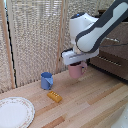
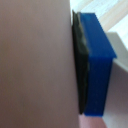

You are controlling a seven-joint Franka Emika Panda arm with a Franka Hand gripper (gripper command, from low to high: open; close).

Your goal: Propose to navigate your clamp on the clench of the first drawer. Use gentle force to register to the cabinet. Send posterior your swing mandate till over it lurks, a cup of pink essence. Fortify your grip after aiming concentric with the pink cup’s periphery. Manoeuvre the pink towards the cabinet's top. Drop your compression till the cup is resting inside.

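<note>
The pink cup (image 1: 76, 71) hangs under my clamp (image 1: 75, 60), which is shut on its rim. The cup's base is clear of the wooden table (image 1: 95, 102). In the wrist view the cup's pink wall (image 2: 35, 65) fills most of the picture, with one blue fingertip (image 2: 97, 65) and its dark pad pressed flat against it. The dark brown cabinet (image 1: 116, 52) stands at the exterior view's right, just beyond the cup, partly hidden by my arm. A drawer front (image 1: 118, 64) carries a thin silver bar handle (image 1: 107, 59). Whether this is the first drawer I cannot tell.
A blue mug (image 1: 46, 80) stands on the table toward the exterior view's left of the cup. A small yellow block (image 1: 54, 96) lies in front of it. A patterned plate (image 1: 14, 111) sits at the near left corner. A woven screen (image 1: 35, 35) backs the table.
</note>
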